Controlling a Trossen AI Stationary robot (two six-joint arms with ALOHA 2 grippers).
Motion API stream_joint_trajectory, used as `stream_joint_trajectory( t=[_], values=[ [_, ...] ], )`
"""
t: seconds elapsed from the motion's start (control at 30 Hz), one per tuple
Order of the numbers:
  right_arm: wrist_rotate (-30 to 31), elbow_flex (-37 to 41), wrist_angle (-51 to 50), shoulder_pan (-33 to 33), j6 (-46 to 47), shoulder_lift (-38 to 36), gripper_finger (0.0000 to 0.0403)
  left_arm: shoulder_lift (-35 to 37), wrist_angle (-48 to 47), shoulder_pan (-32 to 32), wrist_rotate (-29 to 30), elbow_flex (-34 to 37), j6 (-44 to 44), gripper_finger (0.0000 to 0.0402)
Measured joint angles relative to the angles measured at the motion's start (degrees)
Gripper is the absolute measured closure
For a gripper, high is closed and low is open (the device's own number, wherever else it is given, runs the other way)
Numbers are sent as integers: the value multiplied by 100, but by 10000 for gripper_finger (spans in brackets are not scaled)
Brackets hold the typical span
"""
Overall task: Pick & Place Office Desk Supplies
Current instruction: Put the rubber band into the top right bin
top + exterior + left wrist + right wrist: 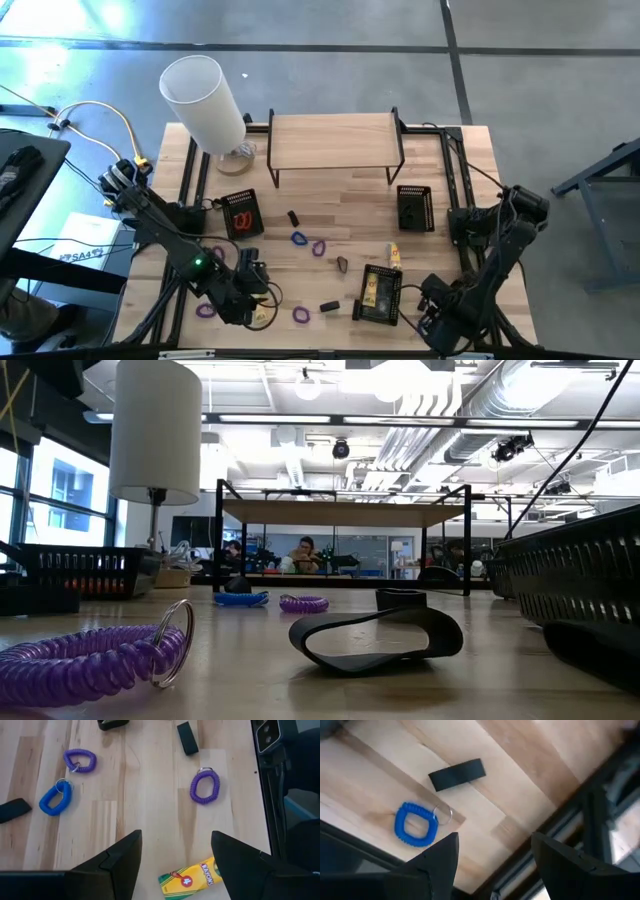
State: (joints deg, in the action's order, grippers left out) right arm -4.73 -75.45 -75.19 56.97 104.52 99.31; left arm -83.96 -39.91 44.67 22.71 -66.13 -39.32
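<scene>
The desk supplies lie scattered on the wooden table. They include purple coil loops [320,247] [300,314] [207,308], a blue coil loop [298,238], black blocks [293,218] [329,306], a dark band loop [375,637] and a yellow crayon box [394,255]. My left gripper [252,295] hangs open near the front left. A second yellow crayon box [192,880] lies flat on the table between its fingers, untouched. My right gripper [435,315] is open at the front right, above bare wood, with a blue coil loop [415,824] and a black block [457,774] beyond it.
Three black mesh trays stand on the table: one holding red bands [240,213], one at the right [414,207], and one holding yellow pieces [380,295] beside my right gripper. A wooden shelf [335,135] and a white cylinder lamp [205,100] stand at the back.
</scene>
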Motion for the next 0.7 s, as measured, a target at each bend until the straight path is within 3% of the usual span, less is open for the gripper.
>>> stream_joint_trajectory(
  t=[0.17, 0.4, 0.7],
  values=[
    [237, 486, 772, -89, -268, 0, 165, -15, 23, 113, -52, 0, -102, 172],
    [498, 805, 892, -269, -917, 0, 165, -15, 185, 179, -51, 0, -99, 172],
    [426, 1450, 2028, -353, -1331, 0, 165, -15, 337, 50, -215, 0, -55, 172]
  ],
)
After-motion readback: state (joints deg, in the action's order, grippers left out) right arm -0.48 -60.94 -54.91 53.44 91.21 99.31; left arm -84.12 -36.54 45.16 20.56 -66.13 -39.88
